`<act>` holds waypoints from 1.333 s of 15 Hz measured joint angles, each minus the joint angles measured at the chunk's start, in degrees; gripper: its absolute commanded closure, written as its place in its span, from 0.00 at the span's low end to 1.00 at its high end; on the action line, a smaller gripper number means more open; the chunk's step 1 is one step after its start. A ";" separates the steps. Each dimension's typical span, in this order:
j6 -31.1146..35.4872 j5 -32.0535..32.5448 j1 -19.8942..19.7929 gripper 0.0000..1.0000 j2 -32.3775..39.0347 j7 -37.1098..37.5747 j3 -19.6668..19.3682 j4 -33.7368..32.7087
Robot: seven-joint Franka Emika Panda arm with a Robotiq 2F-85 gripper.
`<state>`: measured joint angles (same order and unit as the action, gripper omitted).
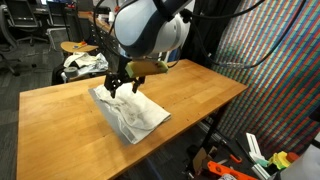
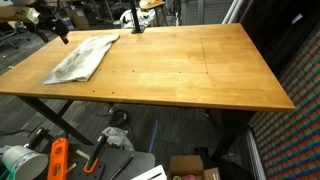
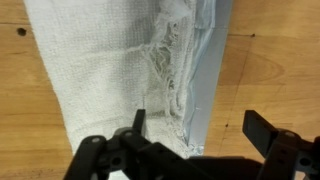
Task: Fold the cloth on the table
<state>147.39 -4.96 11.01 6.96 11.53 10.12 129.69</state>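
Wrist view: cloth (image 3: 110, 70) on table (image 3: 275, 60), beneath wide-spread hand (image 3: 197, 122)

round wooden stool (image 1: 75, 46), background | white-and-dark fabric bundle (image 1: 86, 65), just beside stool | dark office chair (image 1: 30, 25), far back | multicoloured patterned wall (image 1: 275, 70) | orange tool (image 2: 57, 160), on dark side table | cardboard box (image 2: 190, 166), on floor | crumpled grey bag (image 2: 118, 138), on floor
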 measured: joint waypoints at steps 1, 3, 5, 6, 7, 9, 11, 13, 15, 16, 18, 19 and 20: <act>1.01 2.14 0.73 0.32 0.74 2.74 -0.01 -0.39; 1.44 8.16 1.85 0.49 2.81 8.95 -0.52 -2.02; 0.76 12.60 2.72 0.65 5.24 13.26 -1.60 -4.42; 0.16 13.85 3.03 0.72 6.29 14.40 -2.19 -5.63; -0.32 14.78 3.30 0.80 7.28 15.14 -2.81 -6.80; -0.83 16.74 3.86 0.86 8.93 16.39 -4.20 -8.82; -0.89 21.58 5.05 0.89 10.52 18.98 -6.51 -10.60; -1.70 25.63 6.15 0.84 12.32 21.08 -8.65 -12.52; -3.03 27.81 6.70 0.83 14.21 21.47 -9.92 -14.42; -3.63 28.55 6.86 0.82 15.16 21.47 -10.35 -15.34; -4.54 29.12 6.97 0.83 16.93 21.45 -10.86 -17.02; -4.74 29.22 6.98 0.84 17.75 21.44 -11.05 -17.77; -4.86 29.25 6.98 0.84 18.51 21.43 -11.25 -18.48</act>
<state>142.53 24.29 18.00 25.47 32.96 -1.13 111.20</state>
